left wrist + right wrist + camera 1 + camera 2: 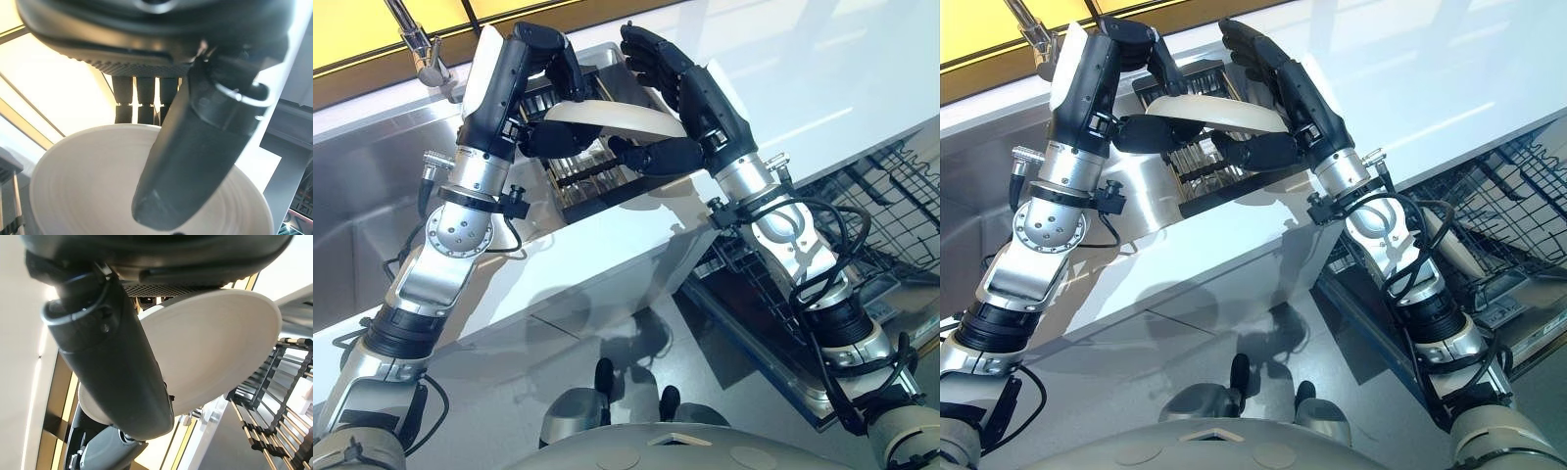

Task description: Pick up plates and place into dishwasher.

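Observation:
A white plate (619, 118) hangs tilted above a dark dish rack (592, 181) in the steel sink. Only my left hand grips it. My left hand (514, 88) curls its fingers over the plate's far left rim, and its thumb (195, 161) lies across the plate's face (88, 181). My right hand (710, 103) is closing on the right rim, fingers still open above and thumb (117, 367) along the plate's other side (215, 342). The open dishwasher's wire rack (871, 211) lies low at the right, beyond my right arm.
A steel sink (362, 196) with a faucet (423, 51) holds the dish rack. The white counter (607, 264) runs across the middle, and its front edge drops to the floor. A white item (1449, 250) lies in the dishwasher rack.

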Tool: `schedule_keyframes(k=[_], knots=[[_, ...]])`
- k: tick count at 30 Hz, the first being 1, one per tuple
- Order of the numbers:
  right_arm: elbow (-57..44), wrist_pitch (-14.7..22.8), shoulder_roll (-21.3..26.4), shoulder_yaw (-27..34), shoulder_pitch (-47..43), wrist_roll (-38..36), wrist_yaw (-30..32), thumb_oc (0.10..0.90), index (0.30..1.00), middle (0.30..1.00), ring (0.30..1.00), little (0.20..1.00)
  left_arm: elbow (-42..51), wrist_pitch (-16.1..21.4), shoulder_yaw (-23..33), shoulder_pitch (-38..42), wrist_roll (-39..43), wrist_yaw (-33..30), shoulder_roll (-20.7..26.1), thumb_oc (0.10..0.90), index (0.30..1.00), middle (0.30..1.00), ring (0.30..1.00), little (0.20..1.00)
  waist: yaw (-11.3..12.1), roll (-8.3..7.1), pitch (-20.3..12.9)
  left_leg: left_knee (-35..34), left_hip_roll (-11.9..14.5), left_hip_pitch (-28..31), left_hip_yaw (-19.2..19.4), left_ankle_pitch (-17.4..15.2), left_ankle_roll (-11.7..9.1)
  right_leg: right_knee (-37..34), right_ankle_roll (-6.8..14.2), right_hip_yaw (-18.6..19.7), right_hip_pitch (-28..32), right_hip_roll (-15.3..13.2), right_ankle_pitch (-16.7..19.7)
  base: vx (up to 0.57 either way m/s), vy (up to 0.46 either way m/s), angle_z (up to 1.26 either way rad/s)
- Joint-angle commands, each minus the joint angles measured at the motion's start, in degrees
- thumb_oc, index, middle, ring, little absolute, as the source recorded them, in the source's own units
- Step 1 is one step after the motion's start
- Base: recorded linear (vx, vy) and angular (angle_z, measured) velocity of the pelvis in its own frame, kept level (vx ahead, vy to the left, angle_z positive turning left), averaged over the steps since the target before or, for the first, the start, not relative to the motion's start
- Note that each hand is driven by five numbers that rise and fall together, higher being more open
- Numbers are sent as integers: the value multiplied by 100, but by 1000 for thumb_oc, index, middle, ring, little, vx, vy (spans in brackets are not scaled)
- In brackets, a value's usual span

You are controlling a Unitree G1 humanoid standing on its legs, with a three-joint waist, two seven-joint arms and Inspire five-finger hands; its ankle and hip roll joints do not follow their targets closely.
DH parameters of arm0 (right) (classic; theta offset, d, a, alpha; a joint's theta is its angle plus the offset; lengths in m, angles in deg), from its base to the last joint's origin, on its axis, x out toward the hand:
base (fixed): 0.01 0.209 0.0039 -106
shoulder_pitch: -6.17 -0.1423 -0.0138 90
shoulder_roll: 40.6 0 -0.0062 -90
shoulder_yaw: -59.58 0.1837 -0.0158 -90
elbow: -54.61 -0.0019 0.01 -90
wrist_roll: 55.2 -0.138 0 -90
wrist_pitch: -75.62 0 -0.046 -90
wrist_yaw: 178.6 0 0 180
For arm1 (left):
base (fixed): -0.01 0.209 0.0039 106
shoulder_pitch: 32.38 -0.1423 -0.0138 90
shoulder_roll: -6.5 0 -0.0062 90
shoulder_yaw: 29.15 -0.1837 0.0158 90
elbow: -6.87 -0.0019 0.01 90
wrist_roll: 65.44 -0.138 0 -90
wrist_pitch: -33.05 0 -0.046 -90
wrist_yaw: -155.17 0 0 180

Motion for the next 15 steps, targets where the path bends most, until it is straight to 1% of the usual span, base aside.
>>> schedule_keyframes(k=[1,5,9,13,15], knots=[[30,492,-306,-59,-618,286,391,100,300,300,300,200,66,395,-165,602,211,-134,-168,100,300,300,300,200,-93,54,-1049,173,-168,242,369,-807,-121,555,70,-63,-506,278,-105,0,0,0],[52,595,-186,71,-532,721,585,100,300,300,300,200,132,417,-113,539,93,-242,-112,100,300,300,300,200,-120,68,-1050,162,-170,255,377,-817,-115,549,76,-36,-506,283,-106,0,0,0],[-50,737,131,297,-349,1356,681,100,300,300,300,200,247,508,114,387,-109,-402,23,100,300,300,300,200,-154,69,-1063,167,-170,249,386,-815,-113,550,87,23,-518,292,-98,0,0,0],[-103,795,498,560,-134,1416,640,100,300,300,300,200,347,562,408,192,-205,-438,181,100,300,300,300,200,-162,64,-1084,156,-185,224,353,-801,-110,545,92,59,-542,294,-86,0,0,0],[-87,849,618,686,-14,1386,696,100,300,300,300,200,377,494,538,90,-222,-393,249,100,300,300,300,200,-161,59,-1084,144,-188,222,348,-797,-111,544,97,53,-542,289,-83,0,0,0]])
